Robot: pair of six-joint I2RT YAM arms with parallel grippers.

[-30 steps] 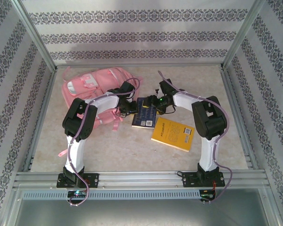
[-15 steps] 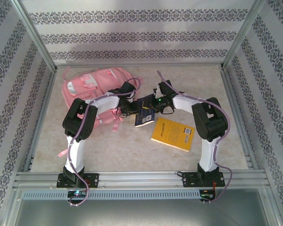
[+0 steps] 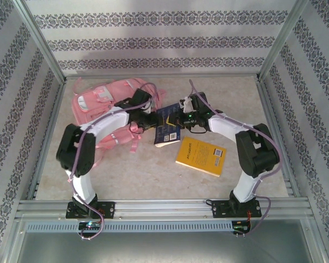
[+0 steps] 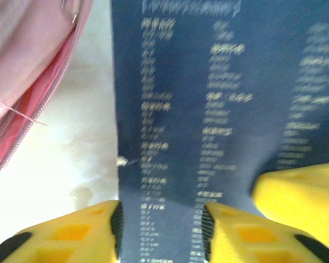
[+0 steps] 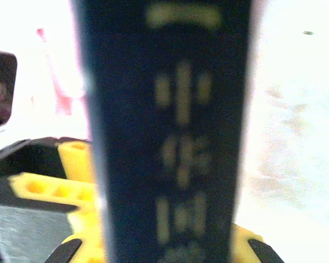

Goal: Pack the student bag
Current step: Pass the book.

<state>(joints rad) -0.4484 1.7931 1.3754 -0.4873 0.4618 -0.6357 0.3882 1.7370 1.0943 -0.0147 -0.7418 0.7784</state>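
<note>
Both arms have lifted since a second ago; navy book now tilts up between left gripper and right gripper, with student bag far left and yellow book nearer. Left wrist: fingers apart over the navy cover, bag edge at left. Right wrist: fingers clamp the book edge-on.

Blue book raised from flat to tilted, lifted nearly straight up in right gripper, both grippers risen, elbows swung outward, left gripper now facing its cover.
</note>
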